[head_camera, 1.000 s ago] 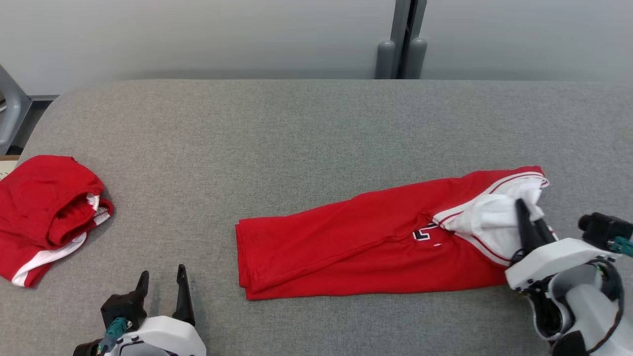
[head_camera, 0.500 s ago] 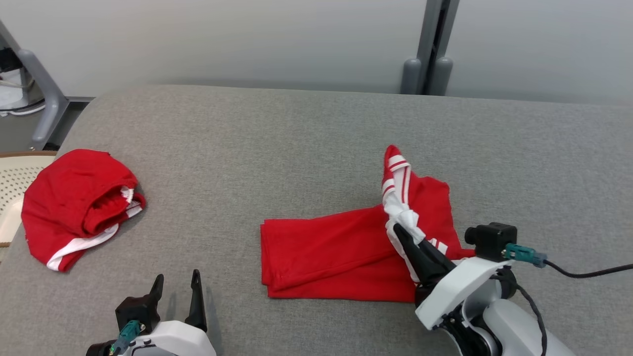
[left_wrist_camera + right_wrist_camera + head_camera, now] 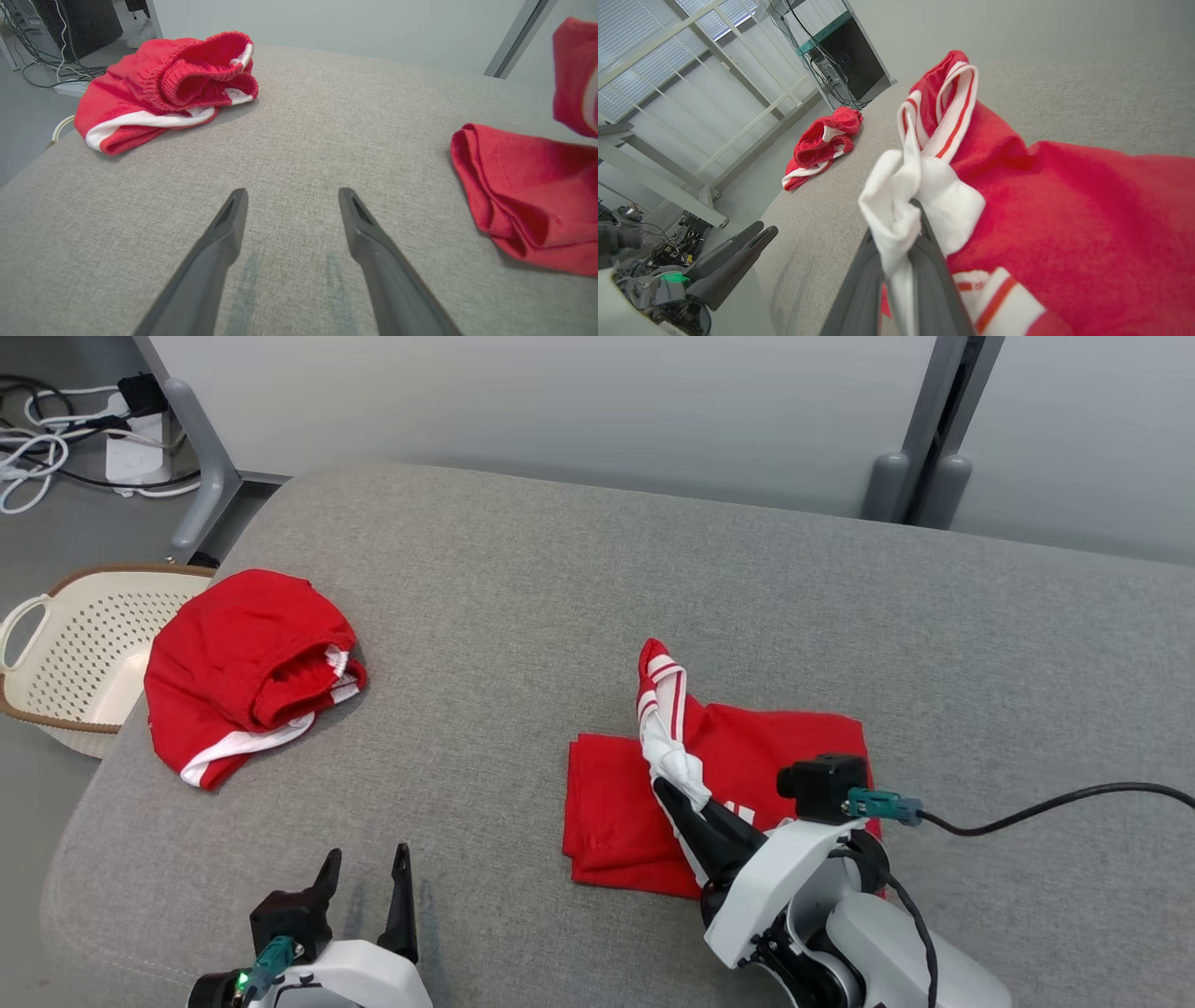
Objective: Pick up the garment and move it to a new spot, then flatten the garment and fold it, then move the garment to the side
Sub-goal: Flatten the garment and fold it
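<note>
A red garment (image 3: 616, 793) with white striped trim lies folded on the grey cushioned table (image 3: 560, 597), right of centre. My right gripper (image 3: 665, 790) is shut on its white-and-red striped end, holding that end up over the folded part; the pinched cloth (image 3: 906, 205) bunches above the fingers in the right wrist view. The garment's folded edge (image 3: 504, 196) shows at the right of the left wrist view. My left gripper (image 3: 366, 864) stands open near the table's front edge, nothing between its fingers (image 3: 233, 214).
A second red garment with white trim (image 3: 247, 667) lies crumpled at the table's left end, also seen as a red heap (image 3: 173, 88). A perforated cream basket (image 3: 79, 653) sits on the floor beyond that end. Cables lie on the floor at the far left.
My right gripper has carried the garment's striped end leftward over the rest, doubling it into a shorter fold. The head camera has swung left, bringing the basket into view. The left gripper stayed open.
</note>
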Controlling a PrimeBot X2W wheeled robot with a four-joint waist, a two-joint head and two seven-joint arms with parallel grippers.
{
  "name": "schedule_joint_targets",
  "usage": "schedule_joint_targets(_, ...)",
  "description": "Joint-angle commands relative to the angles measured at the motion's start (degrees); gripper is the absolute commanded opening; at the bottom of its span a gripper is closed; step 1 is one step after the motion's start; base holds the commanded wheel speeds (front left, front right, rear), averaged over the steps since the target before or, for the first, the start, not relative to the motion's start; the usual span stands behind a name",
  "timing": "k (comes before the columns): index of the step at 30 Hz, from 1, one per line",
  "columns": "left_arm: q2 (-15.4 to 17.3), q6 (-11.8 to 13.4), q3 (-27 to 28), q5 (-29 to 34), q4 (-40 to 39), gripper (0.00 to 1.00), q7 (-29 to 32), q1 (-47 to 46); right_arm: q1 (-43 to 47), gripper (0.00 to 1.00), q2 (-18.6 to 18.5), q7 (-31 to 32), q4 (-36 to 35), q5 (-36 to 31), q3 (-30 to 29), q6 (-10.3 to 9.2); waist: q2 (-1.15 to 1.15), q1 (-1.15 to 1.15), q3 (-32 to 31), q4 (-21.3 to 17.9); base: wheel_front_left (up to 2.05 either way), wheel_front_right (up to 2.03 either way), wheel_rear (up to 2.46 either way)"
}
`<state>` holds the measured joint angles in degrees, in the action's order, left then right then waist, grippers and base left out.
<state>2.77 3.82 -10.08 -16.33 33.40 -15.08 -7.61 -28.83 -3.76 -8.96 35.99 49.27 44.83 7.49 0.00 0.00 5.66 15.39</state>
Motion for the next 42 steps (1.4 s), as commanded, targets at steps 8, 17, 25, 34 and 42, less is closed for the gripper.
schedule_joint_targets(8,0.3,0.8,0.4,0.2,-1.1,1.0,-0.1,-1.5,-2.8,1.0,0.5,-4.8,1.9,2.6,0.4,0.0,0.0,0.0,0.1,-1.9,0.0,0.0,0.0)
schedule_joint_targets(17,0.3,1.0,1.0,1.9,-2.5,1.0,-0.1,-2.3,-0.9,1.0,-2.5,-6.2,3.7,-4.5,-14.2,0.0,0.0,0.0,0.3,-6.4,0.0,0.0,0.0)
schedule_joint_targets(25,0.3,0.9,3.2,3.1,-3.2,1.0,-0.1,-2.0,5.9,1.0,-2.2,-6.2,-2.3,-23.2,-33.0,0.0,0.0,0.0,0.4,-10.2,0.0,0.0,0.0)
schedule_joint_targets(34,0.3,0.3,5.3,4.4,-3.3,1.0,-0.1,-1.2,12.3,1.0,0.5,-6.2,-7.4,-34.4,-41.1,0.0,0.0,0.0,-0.5,-12.8,0.0,0.0,0.0)
schedule_joint_targets(42,0.3,0.1,6.0,5.1,-3.7,1.0,-0.1,0.4,16.8,1.0,0.7,-6.2,-8.9,-37.9,-41.0,0.0,0.0,0.0,-2.1,-13.9,0.0,0.0,0.0)
